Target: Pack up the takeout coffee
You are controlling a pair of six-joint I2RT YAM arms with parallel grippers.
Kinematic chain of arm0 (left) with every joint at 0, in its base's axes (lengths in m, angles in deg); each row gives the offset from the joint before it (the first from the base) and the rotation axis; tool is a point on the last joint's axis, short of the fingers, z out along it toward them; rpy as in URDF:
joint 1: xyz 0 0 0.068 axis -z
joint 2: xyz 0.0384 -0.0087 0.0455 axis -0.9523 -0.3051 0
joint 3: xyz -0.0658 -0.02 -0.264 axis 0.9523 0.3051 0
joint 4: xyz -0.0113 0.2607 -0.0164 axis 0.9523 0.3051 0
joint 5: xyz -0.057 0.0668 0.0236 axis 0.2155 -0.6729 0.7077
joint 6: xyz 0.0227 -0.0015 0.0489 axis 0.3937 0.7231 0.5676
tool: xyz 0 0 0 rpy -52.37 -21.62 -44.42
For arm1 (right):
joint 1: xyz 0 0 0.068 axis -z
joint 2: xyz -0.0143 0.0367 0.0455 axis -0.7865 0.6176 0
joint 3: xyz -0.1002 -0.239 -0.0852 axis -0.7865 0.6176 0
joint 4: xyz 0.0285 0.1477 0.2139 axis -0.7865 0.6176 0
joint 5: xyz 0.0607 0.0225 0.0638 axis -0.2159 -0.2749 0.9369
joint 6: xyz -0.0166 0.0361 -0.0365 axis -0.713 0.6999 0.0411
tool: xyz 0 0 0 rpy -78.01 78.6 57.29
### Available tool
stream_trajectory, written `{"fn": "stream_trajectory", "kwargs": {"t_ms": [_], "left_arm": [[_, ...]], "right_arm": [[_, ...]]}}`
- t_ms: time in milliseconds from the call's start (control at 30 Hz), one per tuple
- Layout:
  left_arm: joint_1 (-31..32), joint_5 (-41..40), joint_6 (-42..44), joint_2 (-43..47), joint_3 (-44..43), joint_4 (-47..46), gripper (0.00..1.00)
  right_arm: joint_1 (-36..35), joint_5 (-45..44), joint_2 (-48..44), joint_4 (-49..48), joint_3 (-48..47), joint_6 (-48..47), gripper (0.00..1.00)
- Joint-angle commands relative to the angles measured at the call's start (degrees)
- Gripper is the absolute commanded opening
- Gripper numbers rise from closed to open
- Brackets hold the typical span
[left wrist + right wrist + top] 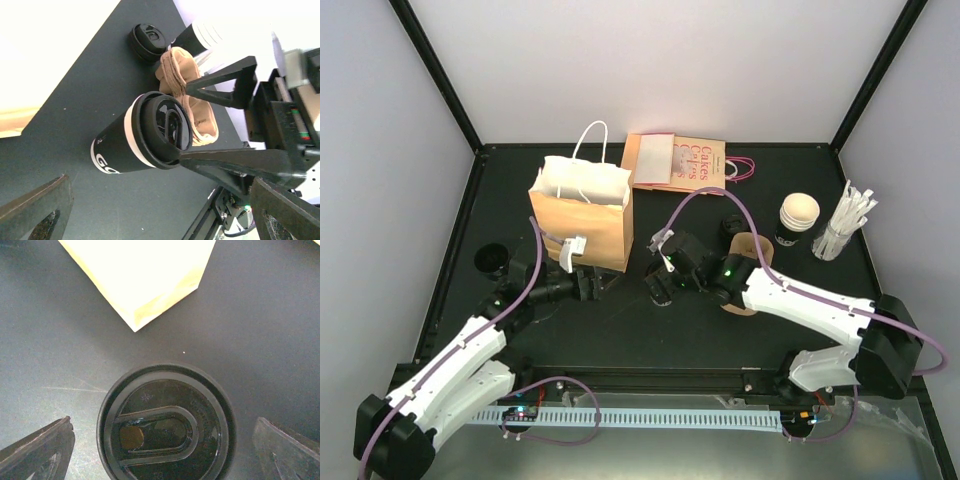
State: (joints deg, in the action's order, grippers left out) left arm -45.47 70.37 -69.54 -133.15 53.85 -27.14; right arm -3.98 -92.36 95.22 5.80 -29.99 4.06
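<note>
The takeout coffee (pixel 131 145), a black paper cup with a white band and a black lid, stands on the black table just right of the brown paper bag (pixel 582 212). The right wrist view looks straight down on its lid (pixel 165 427). My right gripper (pixel 662 282) hovers over the cup, open, with a finger on each side of the lid. In the left wrist view one finger (pixel 235 161) sits at the lid's rim. My left gripper (pixel 592 286) is open and empty, raised beside the bag, facing the cup.
The brown pulp carrier (pixel 752 262) lies under my right arm. A stack of black cups (pixel 798 220) and white wrapped straws (pixel 845 225) stand at the far right. A loose black lid (pixel 492 260) lies at the left. A flat printed bag (pixel 680 160) lies at the back.
</note>
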Motion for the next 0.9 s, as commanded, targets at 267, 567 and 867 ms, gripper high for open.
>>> {"fn": "stream_trajectory", "kwargs": {"t_ms": [267, 567, 867], "left_arm": [[-0.1, -7.0, -0.9, 3.3, -1.3, 3.1, 0.99], [-0.5, -11.1, -1.8, 9.4, 1.7, 2.2, 0.99], [-0.5, -6.6, -3.3, 9.1, 5.3, -4.9, 0.99]], "right_arm": [[-0.1, -7.1, -7.1, -3.0, 0.0, 3.2, 1.0], [-0.2, -14.1, -9.6, -6.5, 3.1, 6.8, 1.0], [0.2, -8.2, -12.5, -9.2, 6.6, 4.6, 0.99]]}}
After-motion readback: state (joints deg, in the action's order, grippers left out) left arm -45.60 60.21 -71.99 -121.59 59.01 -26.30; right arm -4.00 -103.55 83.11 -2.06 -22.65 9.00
